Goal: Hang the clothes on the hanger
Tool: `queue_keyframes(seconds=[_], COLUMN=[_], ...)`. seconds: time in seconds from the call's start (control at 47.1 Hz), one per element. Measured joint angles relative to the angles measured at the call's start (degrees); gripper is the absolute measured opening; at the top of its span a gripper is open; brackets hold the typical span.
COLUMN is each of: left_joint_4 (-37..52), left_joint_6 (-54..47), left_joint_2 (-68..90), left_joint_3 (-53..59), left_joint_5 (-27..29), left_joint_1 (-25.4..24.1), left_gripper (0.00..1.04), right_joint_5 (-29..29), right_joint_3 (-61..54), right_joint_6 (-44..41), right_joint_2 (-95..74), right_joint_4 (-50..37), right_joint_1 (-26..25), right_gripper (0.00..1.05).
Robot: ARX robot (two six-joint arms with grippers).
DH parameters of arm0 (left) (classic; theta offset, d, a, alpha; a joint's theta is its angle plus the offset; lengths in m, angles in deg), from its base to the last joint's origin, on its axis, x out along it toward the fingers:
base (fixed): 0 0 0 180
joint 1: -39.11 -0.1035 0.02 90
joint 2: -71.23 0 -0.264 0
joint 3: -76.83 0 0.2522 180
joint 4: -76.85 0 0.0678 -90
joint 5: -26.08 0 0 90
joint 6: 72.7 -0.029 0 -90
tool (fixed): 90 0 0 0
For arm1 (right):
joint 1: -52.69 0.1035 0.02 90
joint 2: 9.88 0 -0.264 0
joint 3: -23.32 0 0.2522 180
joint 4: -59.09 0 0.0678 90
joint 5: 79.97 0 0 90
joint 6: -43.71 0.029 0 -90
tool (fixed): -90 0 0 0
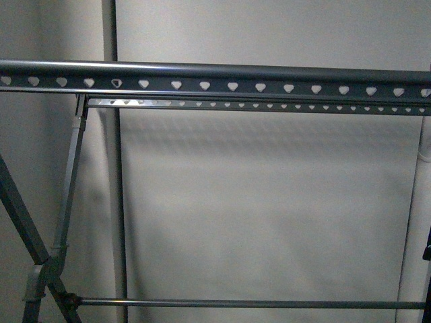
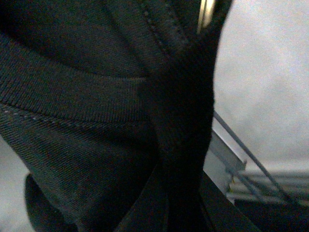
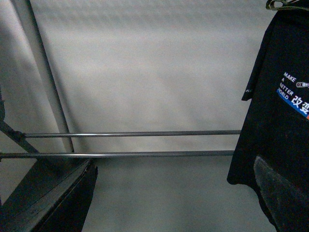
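Note:
The black T-shirt (image 2: 96,111) fills the left wrist view, its ribbed collar band running across the picture. My left gripper (image 2: 181,208) is shut on it, its jaws buried in the cloth. In the right wrist view the T-shirt (image 3: 275,125) hangs at one side, showing white lettering and a blue-and-orange print (image 3: 295,96). My right gripper (image 3: 174,203) is open and empty beside the shirt's hem. The grey rack's top rail (image 1: 215,84), with heart-shaped holes, crosses the front view. No gripper shows there.
A second punched rail (image 1: 269,105) runs just behind the top one. Crossed legs (image 1: 40,262) stand at the left and a thin low rod (image 1: 249,303) spans the bottom. Two low rods (image 3: 130,133) cross the right wrist view. A pale wall stands behind.

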Motion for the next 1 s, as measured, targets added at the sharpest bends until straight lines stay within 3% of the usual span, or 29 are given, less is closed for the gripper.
queue_keyframes(seconds=[0.191,0.297,0.445,0.53,0.7,0.827,0.933,0.997], left_joint_4=[-5.8,-9.5,-14.4,-20.4,-22.5,-32.5,-37.1,-35.2], left_joint_6=[-11.2,-22.7,-37.1,-53.4,-74.8,-96.7,-105.8,-107.7], left_joint_2=[-9.6,-12.8,-13.0,-8.7,-1.5,6.5,10.4,11.6], left_joint_3=[5.5,6.5,5.5,1.3,-5.4,-16.1,-21.6,-22.9], left_joint_5=[-8.5,-13.9,-27.5,-37.5,-42.7,-47.5,-49.0,-49.0], left_joint_1=[1.6,3.8,5.7,6.4,7.0,8.5,10.4,12.0], left_gripper=[0.05,0.04,0.04,0.04,0.04,0.04,0.04,0.04], right_joint_5=[-0.1,0.0,0.0,-0.1,0.0,0.0,0.0,0.0], right_joint_3=[0.0,0.0,0.0,0.0,0.0,0.0,0.0,0.0], right_joint_6=[0.0,0.0,0.0,0.0,0.0,0.0,0.0,0.0], right_joint_2=[0.0,0.0,0.0,0.0,0.0,0.0,0.0,0.0], right_joint_4=[0.0,0.0,0.0,0.0,0.0,0.0,0.0,0.0], right_joint_1=[0.0,0.0,0.0,0.0,0.0,0.0,0.0,0.0], right_gripper=[0.97,0.97,0.97,0.97,0.97,0.97,0.97,0.97])
